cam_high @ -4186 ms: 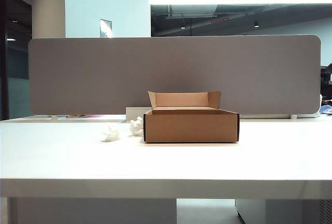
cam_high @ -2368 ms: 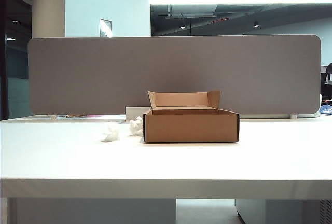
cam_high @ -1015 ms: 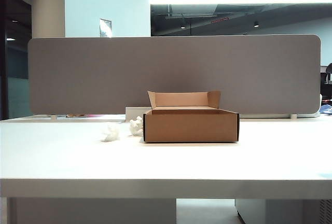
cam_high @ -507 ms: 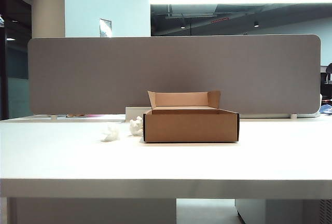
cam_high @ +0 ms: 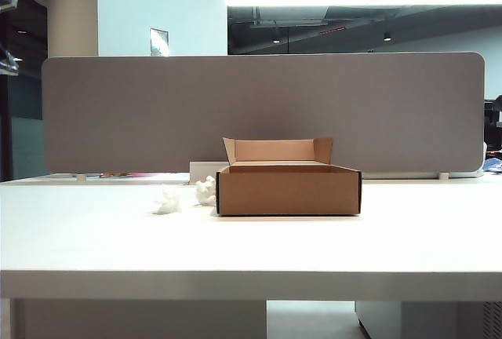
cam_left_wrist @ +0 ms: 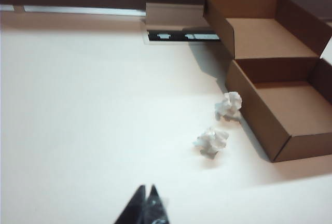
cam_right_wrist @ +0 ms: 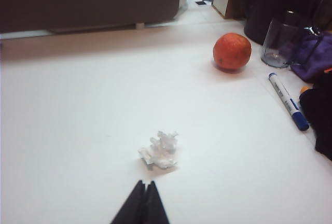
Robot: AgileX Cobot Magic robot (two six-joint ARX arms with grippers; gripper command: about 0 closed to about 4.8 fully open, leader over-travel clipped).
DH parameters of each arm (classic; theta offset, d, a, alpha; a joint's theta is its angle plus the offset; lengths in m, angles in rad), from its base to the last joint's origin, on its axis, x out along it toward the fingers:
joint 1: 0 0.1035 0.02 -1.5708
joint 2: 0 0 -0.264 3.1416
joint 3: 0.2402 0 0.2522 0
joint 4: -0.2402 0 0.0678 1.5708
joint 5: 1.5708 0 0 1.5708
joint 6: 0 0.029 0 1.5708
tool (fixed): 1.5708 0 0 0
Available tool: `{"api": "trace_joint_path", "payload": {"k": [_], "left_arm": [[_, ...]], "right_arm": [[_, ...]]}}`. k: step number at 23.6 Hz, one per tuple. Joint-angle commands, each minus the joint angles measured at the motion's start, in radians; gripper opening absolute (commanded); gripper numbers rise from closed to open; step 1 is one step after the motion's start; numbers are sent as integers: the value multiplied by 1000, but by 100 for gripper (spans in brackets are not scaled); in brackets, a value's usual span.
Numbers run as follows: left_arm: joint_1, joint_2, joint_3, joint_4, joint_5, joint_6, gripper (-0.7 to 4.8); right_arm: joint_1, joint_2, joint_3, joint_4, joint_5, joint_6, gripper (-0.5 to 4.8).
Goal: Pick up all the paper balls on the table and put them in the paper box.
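Note:
Two white crumpled paper balls (cam_high: 166, 200) (cam_high: 205, 191) lie on the table (cam_high: 251, 249), just left of the open brown paper box (cam_high: 289, 190). The left wrist view shows the same pair (cam_left_wrist: 211, 141) (cam_left_wrist: 229, 105) beside the box (cam_left_wrist: 280, 105), whose lid flap (cam_left_wrist: 259, 27) is folded back. My left gripper (cam_left_wrist: 147, 187) is shut and empty, some way short of the nearer ball. In the right wrist view another paper ball (cam_right_wrist: 160, 150) lies on the table. My right gripper (cam_right_wrist: 145, 183) is shut and empty high above the table, well short of it. Neither gripper shows in the exterior view.
A grey divider panel (cam_high: 263, 115) stands behind the box, with a small white block (cam_high: 205, 170) at its foot. Beyond the right gripper's ball lie an orange (cam_right_wrist: 232, 51), a glass (cam_right_wrist: 282, 42), a blue-capped marker (cam_right_wrist: 288, 101) and purple cloth (cam_right_wrist: 314, 53).
The box and the two balls beside it have not moved. A dark shape has come into the exterior view's upper left edge.

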Motion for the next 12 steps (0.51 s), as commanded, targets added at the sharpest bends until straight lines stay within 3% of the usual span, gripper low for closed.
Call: {"api": "trace_joint_path", "payload": {"k": [1, 8, 12], "left_arm": [[2, 16, 7, 13, 3, 6, -6], [2, 24, 7, 13, 4, 48, -6], [2, 24, 7, 13, 3, 50, -6]], "right_arm": [[-2, 78, 69, -26, -2, -3, -1], [-3, 290, 247, -105, -1, -3, 4], [-10, 425, 369, -192, -1, -3, 81]]}}
